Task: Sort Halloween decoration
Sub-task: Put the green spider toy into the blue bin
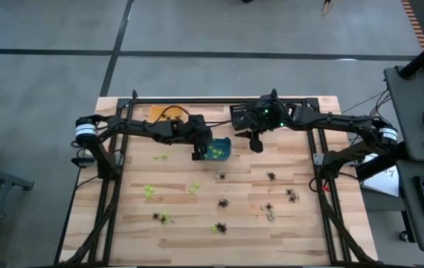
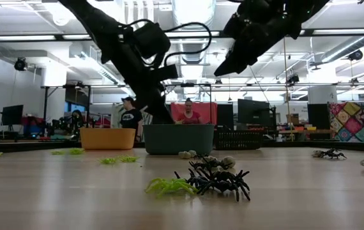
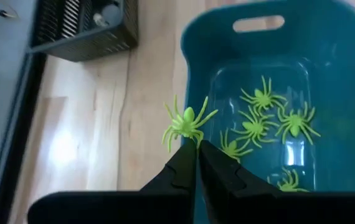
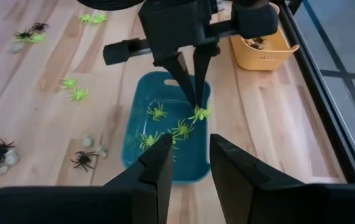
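We see the left tool (image 3: 196, 148) clamped on a lime green spider (image 3: 187, 122) over the teal bin's (image 3: 202, 68) rim, right tool (image 4: 190, 149) parted and empty to the right of it, more spiders (image 1: 222, 202) across the worktop (image 1: 301, 231).

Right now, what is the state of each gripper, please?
Left gripper: closed on a lime green spider, at the teal bin rim.
Right gripper: open, holding nothing, to the right of the bin.

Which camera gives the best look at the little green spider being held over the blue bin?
The left wrist view: the green spider shows clearly, pinched by the left end effector at the teal bin rim. The right wrist view shows it small; in the high and low views I cannot make it out.
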Motion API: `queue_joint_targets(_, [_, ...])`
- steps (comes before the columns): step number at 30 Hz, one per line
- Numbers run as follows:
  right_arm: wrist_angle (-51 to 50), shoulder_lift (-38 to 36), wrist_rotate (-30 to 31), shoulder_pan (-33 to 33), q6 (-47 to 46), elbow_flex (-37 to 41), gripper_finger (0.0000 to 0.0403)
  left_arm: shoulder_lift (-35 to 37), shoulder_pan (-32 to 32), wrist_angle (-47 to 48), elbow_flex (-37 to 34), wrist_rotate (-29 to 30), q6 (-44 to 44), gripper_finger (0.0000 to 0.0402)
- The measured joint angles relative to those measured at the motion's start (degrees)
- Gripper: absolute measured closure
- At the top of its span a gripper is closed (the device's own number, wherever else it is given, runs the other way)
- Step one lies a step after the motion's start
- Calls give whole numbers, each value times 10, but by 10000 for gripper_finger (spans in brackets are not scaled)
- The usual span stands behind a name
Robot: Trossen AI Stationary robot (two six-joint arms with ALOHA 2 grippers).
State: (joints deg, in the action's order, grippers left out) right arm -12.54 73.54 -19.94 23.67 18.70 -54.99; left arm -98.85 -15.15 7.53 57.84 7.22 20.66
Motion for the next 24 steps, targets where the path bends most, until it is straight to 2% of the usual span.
queue_joint_targets(7, [15,4,1,12,0,7,307,2,-1,3,4,-16,-1,401])
queue_joint_targets(12, [23,4,2,13,-1,7,307,0,9,15,5,-59,-8,401])
queue_joint_targets(24, [35,4,2,12,-43,7,307,-8,9,40,6,-64,-38,401])
